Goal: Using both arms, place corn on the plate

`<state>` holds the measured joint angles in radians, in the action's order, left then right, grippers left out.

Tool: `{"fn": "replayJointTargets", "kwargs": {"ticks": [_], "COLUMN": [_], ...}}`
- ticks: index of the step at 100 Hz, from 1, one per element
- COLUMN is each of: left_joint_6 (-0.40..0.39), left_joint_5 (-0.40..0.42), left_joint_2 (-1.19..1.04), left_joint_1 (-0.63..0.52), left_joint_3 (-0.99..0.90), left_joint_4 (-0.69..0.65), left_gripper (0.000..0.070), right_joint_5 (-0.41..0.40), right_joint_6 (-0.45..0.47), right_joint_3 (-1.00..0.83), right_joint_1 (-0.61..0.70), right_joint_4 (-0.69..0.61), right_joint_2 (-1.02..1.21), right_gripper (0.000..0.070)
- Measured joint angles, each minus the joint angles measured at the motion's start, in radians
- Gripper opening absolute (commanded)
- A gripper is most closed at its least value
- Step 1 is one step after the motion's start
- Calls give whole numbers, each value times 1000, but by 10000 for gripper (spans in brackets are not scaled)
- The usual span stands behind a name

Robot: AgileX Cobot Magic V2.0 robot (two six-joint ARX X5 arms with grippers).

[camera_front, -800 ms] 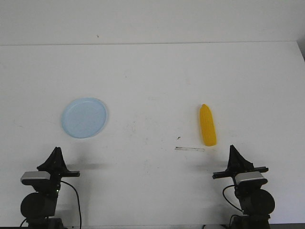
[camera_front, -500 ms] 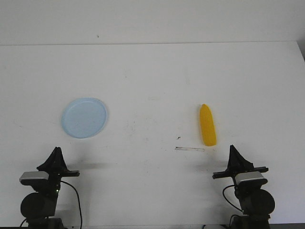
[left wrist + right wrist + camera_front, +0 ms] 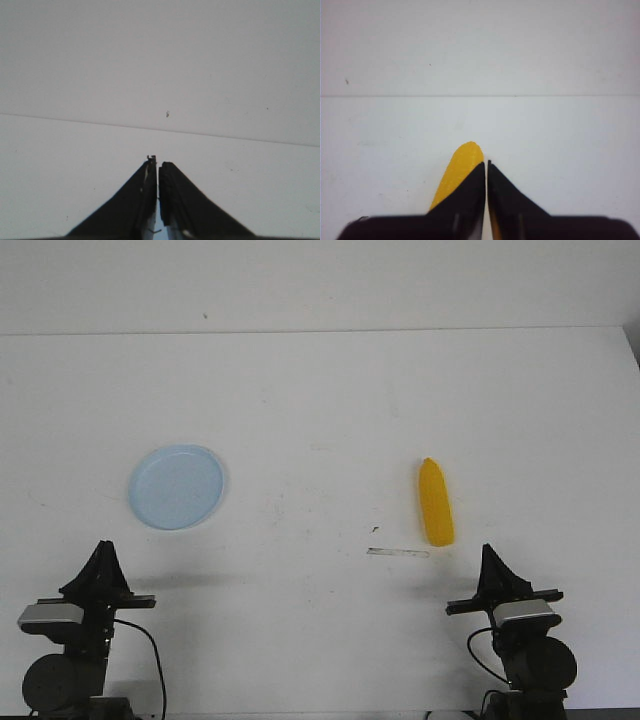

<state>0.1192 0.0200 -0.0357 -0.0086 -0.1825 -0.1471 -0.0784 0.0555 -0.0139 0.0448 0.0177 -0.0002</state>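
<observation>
One corn (image 3: 435,503) lies flat on the white worktop (image 3: 320,420), right of centre, with its narrower tip pointing away from us and its blunt end toward the near edge. We see nothing touching it. Just by its near end, slightly to the left, a thin pale strip (image 3: 398,552) lies on the worktop, with a tiny dark speck (image 3: 375,530) beside that.

Well apart from the corn, on the left half, sits the plate (image 3: 177,487), round and pale blue, with nothing on it.

Closer to us, the right tool (image 3: 490,558) stands near the front edge, just in front of the corn's blunt end and a little to its right, apart from it. In the right wrist view the two black fingers (image 3: 470,192) are pressed together, only a hairline slit showing between them, and the corn (image 3: 457,172) shows beyond them, partly hidden by the left-hand finger.

Over on the left, the left tool (image 3: 103,552) stands near the front edge, nearer us than the plate and a little to its left, not touching it. In the left wrist view its fingers (image 3: 135,197) are also pressed together, pinching nothing, with a sliver of pale blue showing in the slit between them.
</observation>
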Motion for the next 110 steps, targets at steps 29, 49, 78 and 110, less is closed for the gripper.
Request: {"fn": "replayJointTargets", "kwargs": {"ticks": [29,49,78,110], "left_joint_6": [0,0,0,3], "left_joint_5": [0,0,0,0], "left_joint_2": [-178,-375,-674,-915], "left_joint_1": [0,0,0,-3], "left_joint_3": [-159,-327,-534,-604], "left_joint_4": [45,197,476,541], "left_gripper": [1,1,1,1], "right_joint_5": [0,0,0,0], "right_joint_6": [0,0,0,0], "right_joint_3": [0,0,0,0], "right_joint_1": [0,0,0,0], "right_joint_4": [0,0,0,0], "right_joint_2": [0,0,0,0], "right_gripper": [7,7,7,7]}}
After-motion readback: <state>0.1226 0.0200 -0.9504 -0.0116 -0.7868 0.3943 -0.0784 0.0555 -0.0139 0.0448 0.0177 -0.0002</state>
